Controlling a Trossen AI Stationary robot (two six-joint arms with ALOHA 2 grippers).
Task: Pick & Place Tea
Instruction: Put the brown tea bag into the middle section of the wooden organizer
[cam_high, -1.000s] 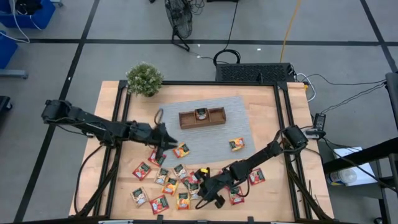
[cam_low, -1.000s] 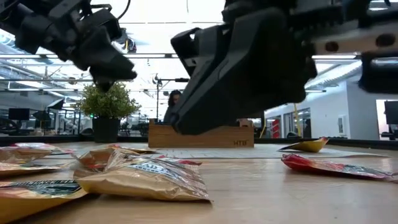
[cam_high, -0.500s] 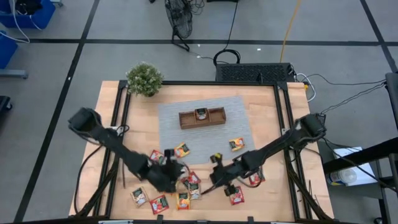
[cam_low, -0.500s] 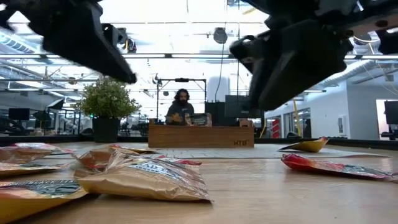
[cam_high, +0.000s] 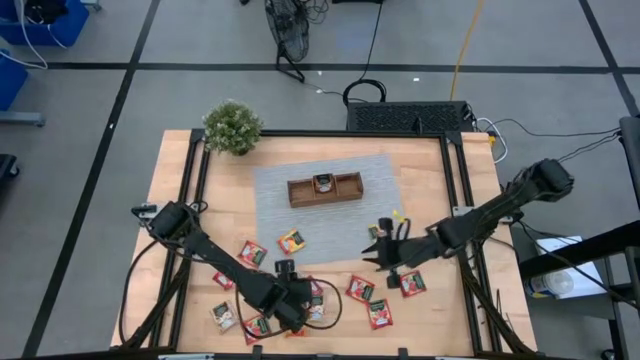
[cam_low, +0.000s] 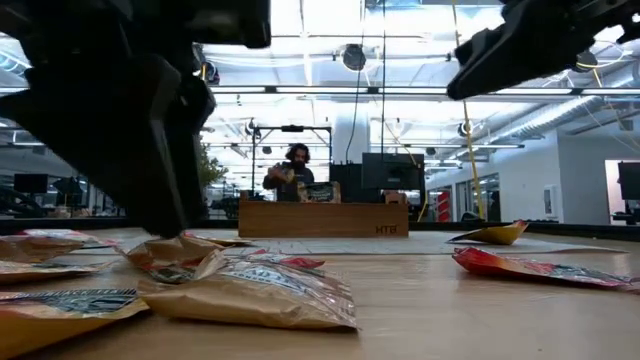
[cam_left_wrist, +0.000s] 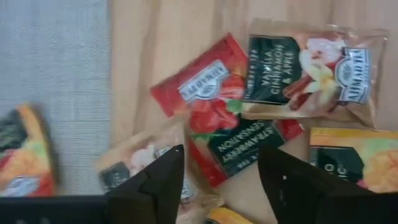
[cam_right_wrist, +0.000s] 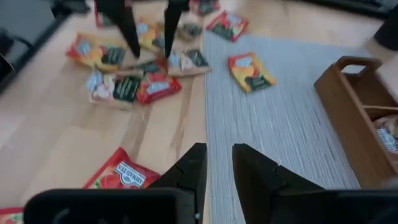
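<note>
At the table's left front, we lower our left gripper (cam_high: 291, 306) into the thick of the tea (cam_high: 262, 300), its fingers (cam_left_wrist: 155, 186) spread wide and empty over a red strawberry packet (cam_left_wrist: 214, 118) that lies half under a vanilla-and-apple packet (cam_left_wrist: 311, 71), likely because overlapped wrappers call for a wide straddle. Most packets lie scattered across the bare wood at the front, an easy reach for either arm. At centre, the wooden tray (cam_high: 325, 189) sits on the grey mat (cam_high: 330, 230), one packet already in its middle compartment, presumably the drop point. To the right, our right gripper (cam_high: 383, 252) hangs above the mat's edge pointing toward the pile, fingers (cam_right_wrist: 186, 177) narrowly parted with nothing between them, more red packets (cam_high: 361, 290) lying just in front.
</note>
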